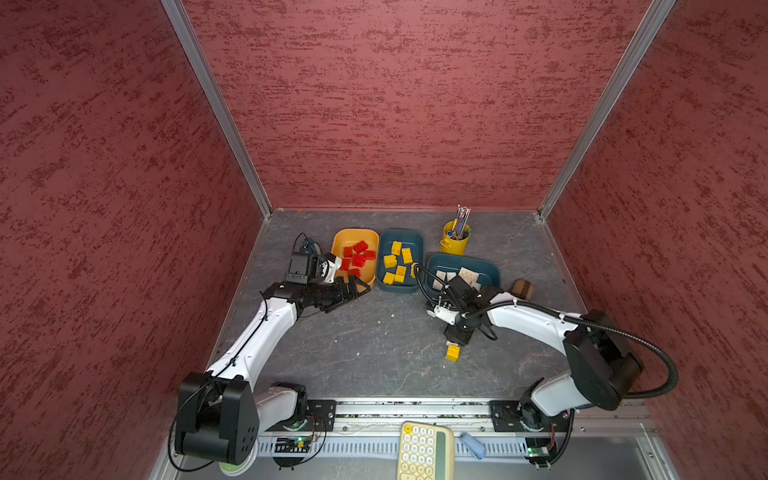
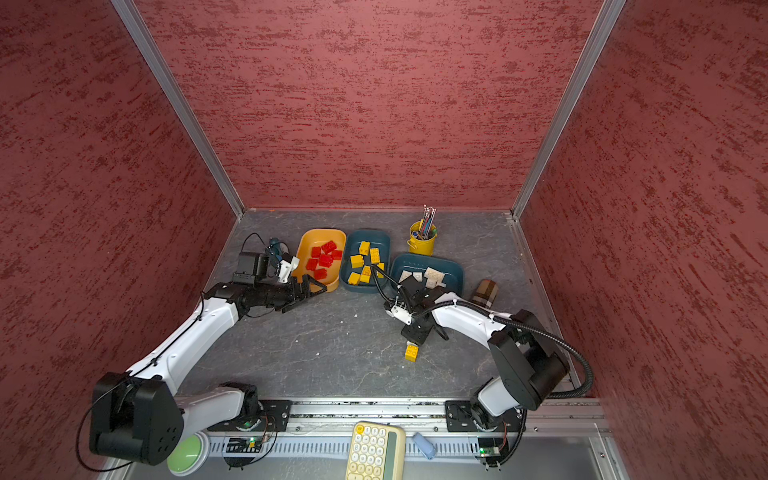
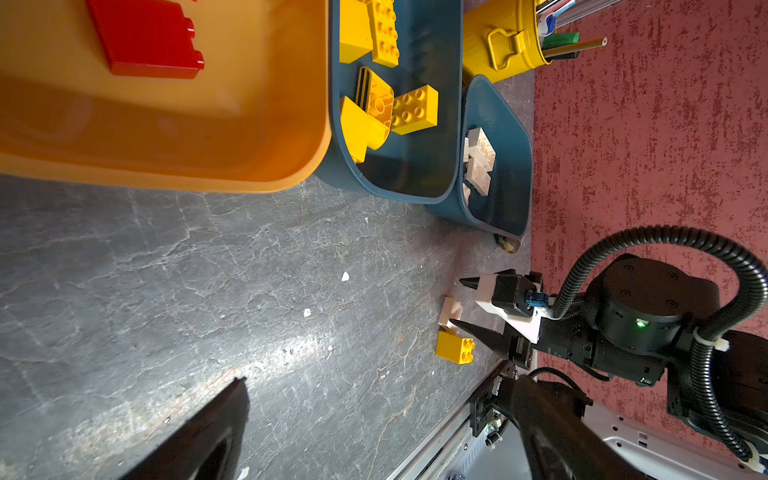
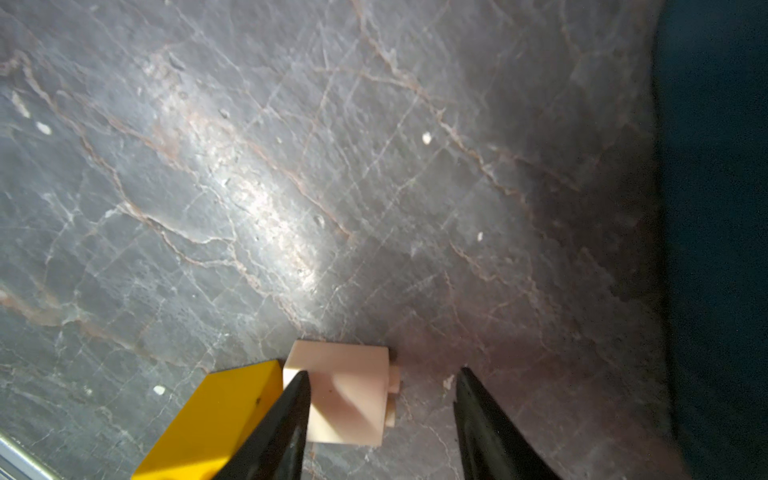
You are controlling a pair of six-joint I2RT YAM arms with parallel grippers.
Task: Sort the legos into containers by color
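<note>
- Two bricks lie loose on the table [image 1: 374, 353]. In both top views the right gripper [image 1: 456, 343] points down at them. The yellow brick [image 1: 453, 352] sits just past its tips, and the cream one is mostly hidden beneath it.
- The left gripper [image 1: 348, 298] hovers wide open and empty, one finger close to the near corner of the orange tub [image 1: 353, 233], which holds the red bricks [image 1: 357, 255]. Beyond that tub, the middle blue tub [image 1: 401, 233] holds yellow bricks [image 1: 397, 262]. The end blue tub [image 1: 492, 272], behind the right gripper, holds cream bricks [image 1: 457, 276].
- From the left wrist, the right gripper [image 3: 456, 302] stands partly open with the cream brick [image 3: 449, 311] between its tips. The yellow brick [image 3: 455, 351] lies just outside one finger.
- From the right wrist, one finger [image 4: 291, 415] sits in the seam between the yellow brick [image 4: 224, 415] and the cream brick [image 4: 349, 395], against the cream one. The other finger [image 4: 486, 415] stands clear of it, with bare table between. Nothing is gripped.
</note>
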